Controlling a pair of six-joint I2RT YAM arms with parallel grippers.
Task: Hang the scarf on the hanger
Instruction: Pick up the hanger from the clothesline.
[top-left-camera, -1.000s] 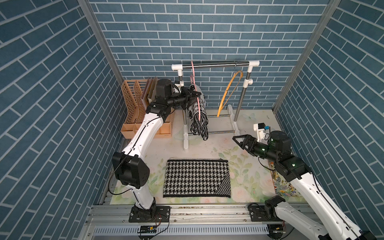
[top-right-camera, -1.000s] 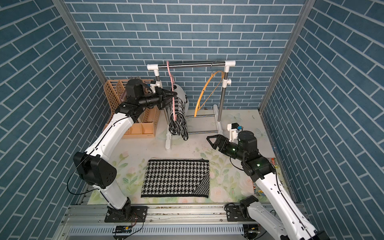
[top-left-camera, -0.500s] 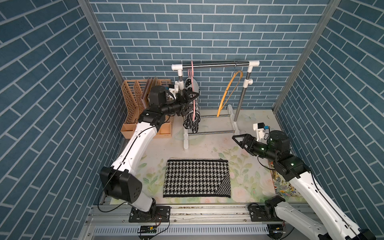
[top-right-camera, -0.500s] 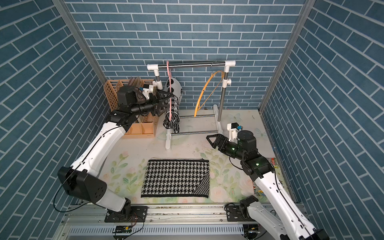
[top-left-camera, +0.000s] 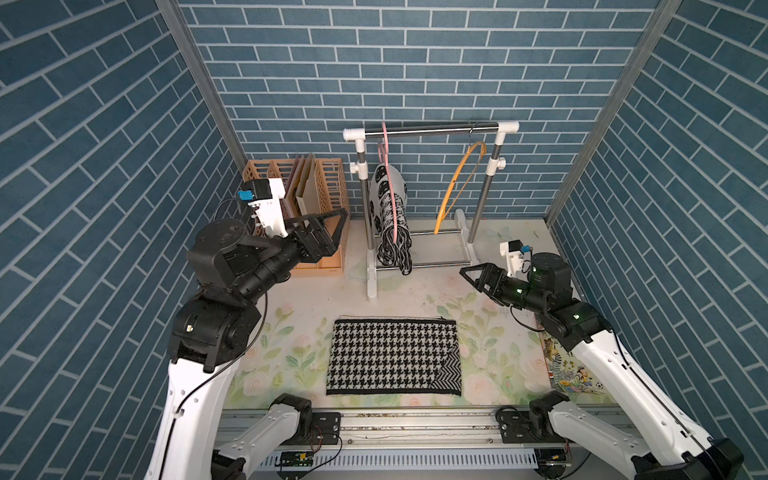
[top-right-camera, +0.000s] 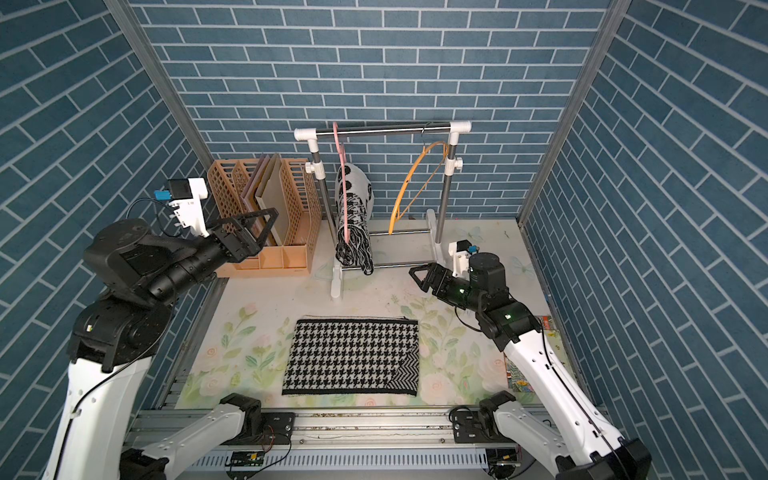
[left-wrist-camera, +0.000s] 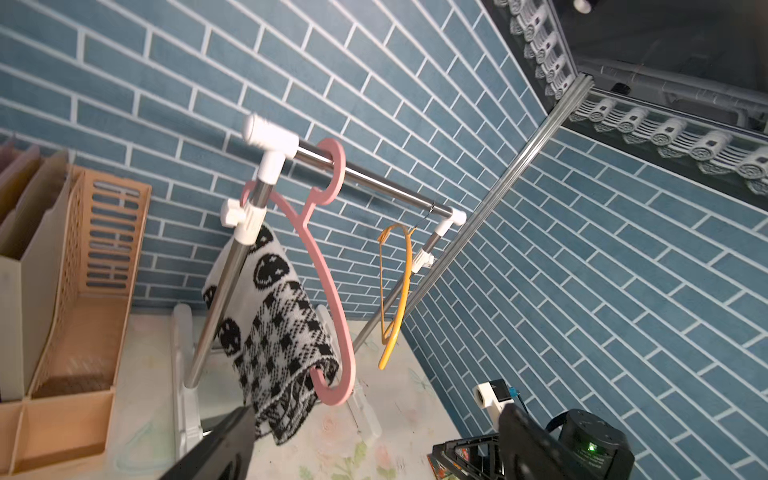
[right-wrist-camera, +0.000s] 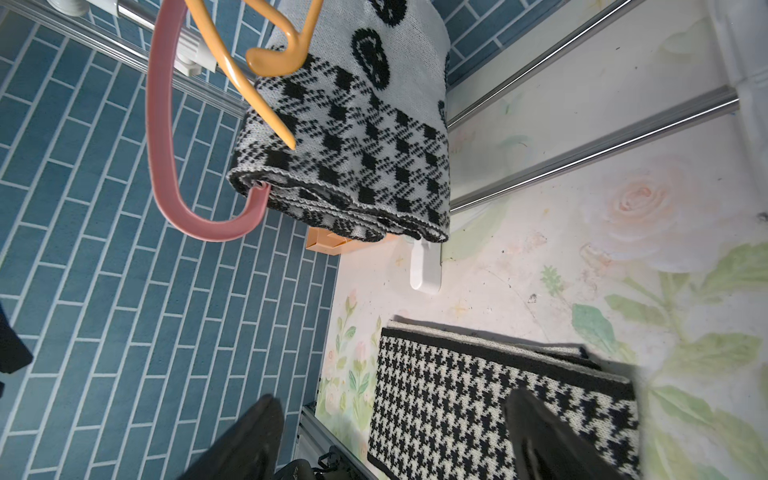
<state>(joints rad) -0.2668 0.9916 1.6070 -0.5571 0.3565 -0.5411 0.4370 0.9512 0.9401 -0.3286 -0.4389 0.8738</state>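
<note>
Left gripper (top-left-camera: 332, 230): jaws wide, nothing in them. The left wrist view shows its fingers (left-wrist-camera: 224, 444) far apart with only air between. It sits high beside the file holder (top-left-camera: 328, 183), nose aimed at the clothes rack (top-left-camera: 432, 129), arm folded up tight over its base.

Right gripper (top-left-camera: 473, 276): also wide and empty. It is well above the mat (top-left-camera: 291, 332), just right of the rack's foot, forearm reaching in from the front right corner.

Patterned scarf (top-left-camera: 390, 220) already hangs on the pink hanger (left-wrist-camera: 328, 291) at the left end of the rack. Checked scarf (top-left-camera: 394, 357) lies folded flat on the mat, front centre, with its long axis running left-right along the front edge. Orange hanger (top-left-camera: 453, 187) at the right end of the rack is bare.

My read: the left gripper goes back to the patterned scarf's hanger next, and the checked scarf stays put. It lies forward and inward of the right gripper, which is lower and nearer its right short edge. The left would have to drop a long way.
</note>
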